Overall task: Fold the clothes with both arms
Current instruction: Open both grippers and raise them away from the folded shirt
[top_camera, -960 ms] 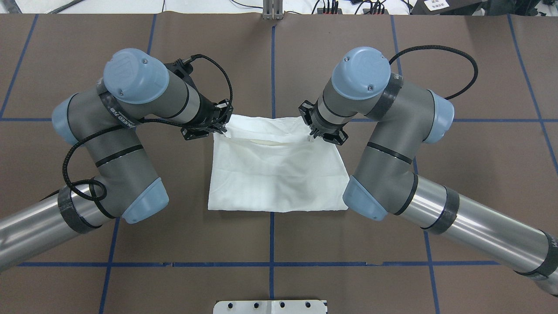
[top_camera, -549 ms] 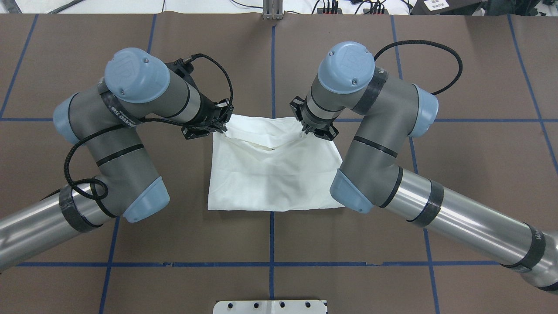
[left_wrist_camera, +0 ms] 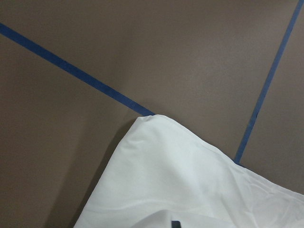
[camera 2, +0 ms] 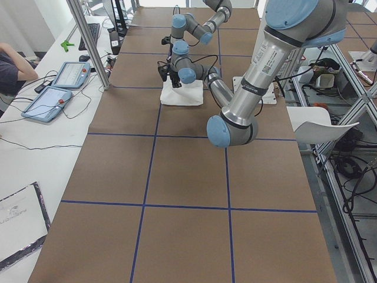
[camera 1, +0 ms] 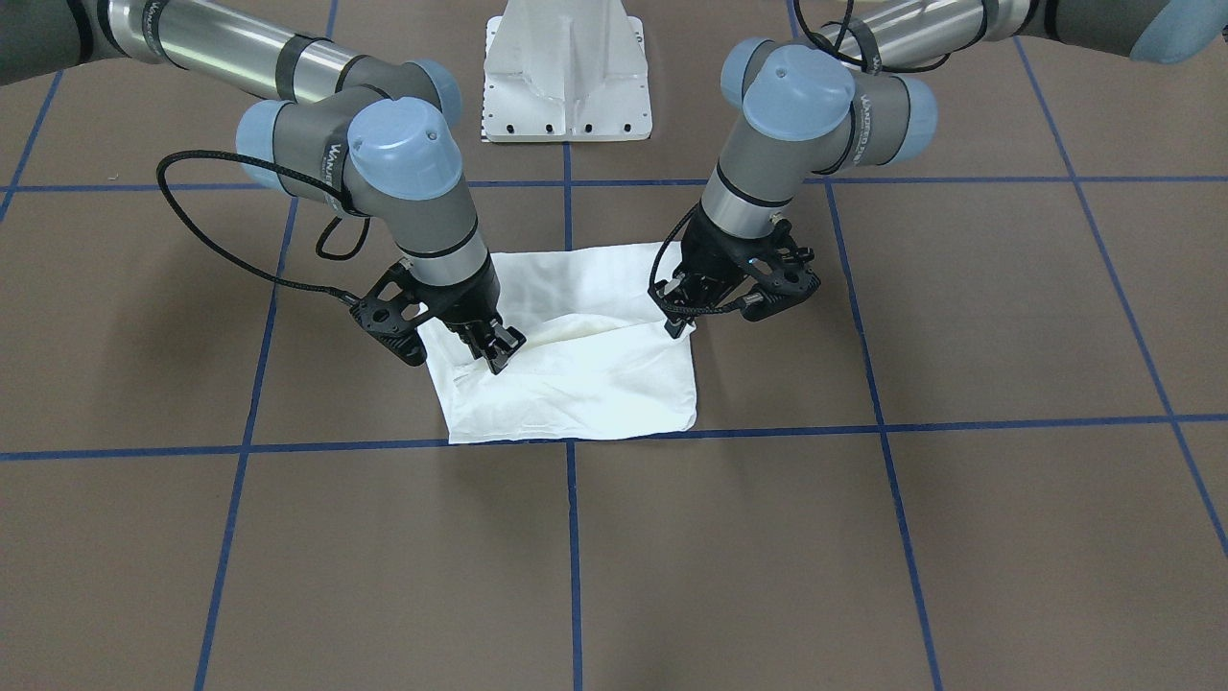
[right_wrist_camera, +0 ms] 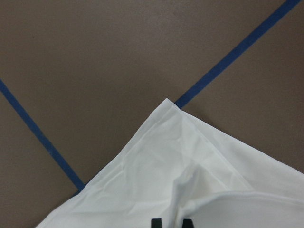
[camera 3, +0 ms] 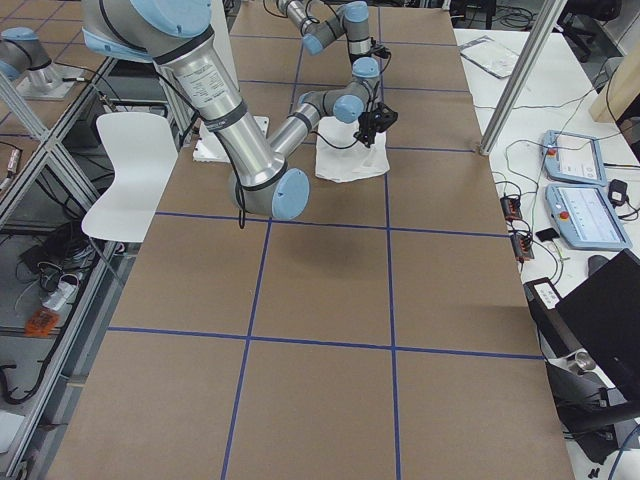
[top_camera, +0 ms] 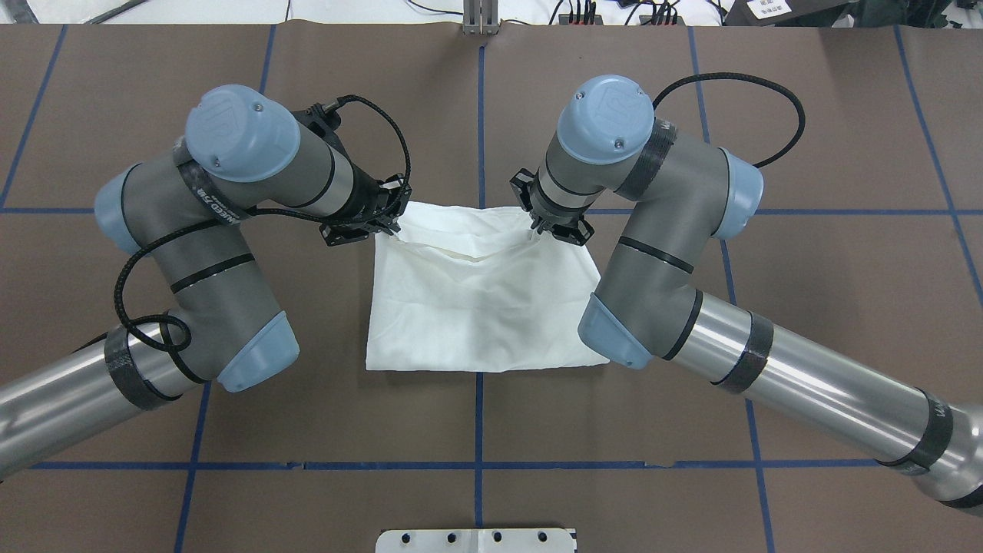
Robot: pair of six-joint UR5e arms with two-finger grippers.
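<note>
The white T-shirt (top_camera: 484, 307) lies folded into a rough rectangle at the middle of the brown table (top_camera: 806, 292), no print showing. My left gripper (top_camera: 390, 229) is shut on its far left corner. My right gripper (top_camera: 537, 229) is slightly open at the upper layer near the far right corner. Between them the top layer's edge hangs slack and slightly raised. In the front-facing view the left gripper (camera 1: 677, 326) is on the right and the right gripper (camera 1: 499, 353) on the left, only the left one pinching the T-shirt (camera 1: 595, 384). Each wrist view shows a corner of the T-shirt (left_wrist_camera: 180, 180) (right_wrist_camera: 166, 166) on the table.
Blue tape lines (top_camera: 479, 115) divide the table into squares. The white pedestal base (camera 1: 566, 67) stands on the robot's side. Beside the table are tablets (camera 2: 56, 100), a metal post (camera 2: 88, 41), a person's arm (camera 2: 15, 62) and a white chair (camera 3: 125, 170).
My right arm has swung inward towards the table's centre, carrying the T-shirt's far right part with it and slackening the raised edge. The left arm has barely moved.
</note>
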